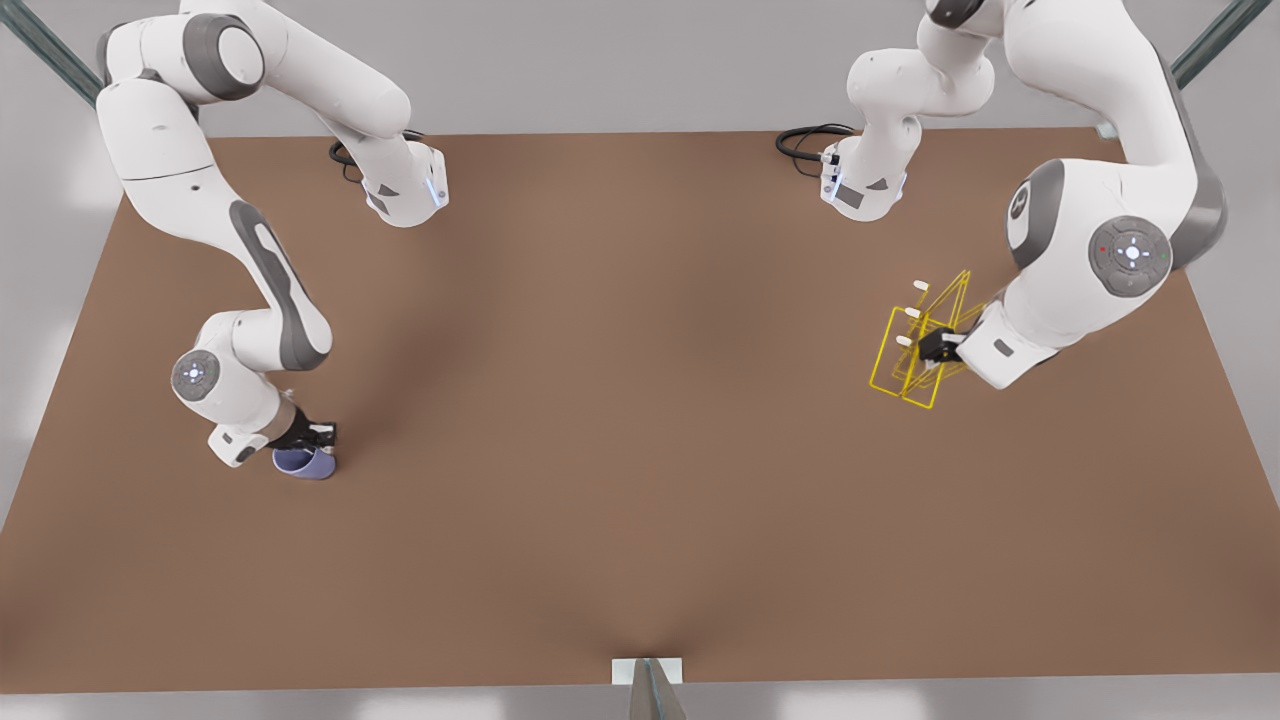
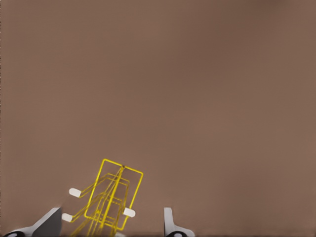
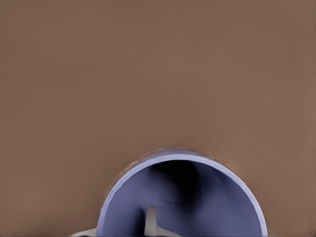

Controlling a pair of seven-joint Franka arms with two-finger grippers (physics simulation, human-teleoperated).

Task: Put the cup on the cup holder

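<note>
Cup (image 1: 303, 463) sits at 8 o'clock on the table (image 1: 620, 420). We have the right gripper (image 1: 318, 437) part open astride its rim, one finger (image 3: 151, 222) inside. Cup holder (image 1: 920, 345) at 3 o'clock; left gripper (image 1: 935, 347) spread wide around its wires.

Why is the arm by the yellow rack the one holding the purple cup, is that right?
Not right. The front view shows the cup at the right gripper, far across the table from the cup holder. The left gripper by the rack holds no cup.
</note>
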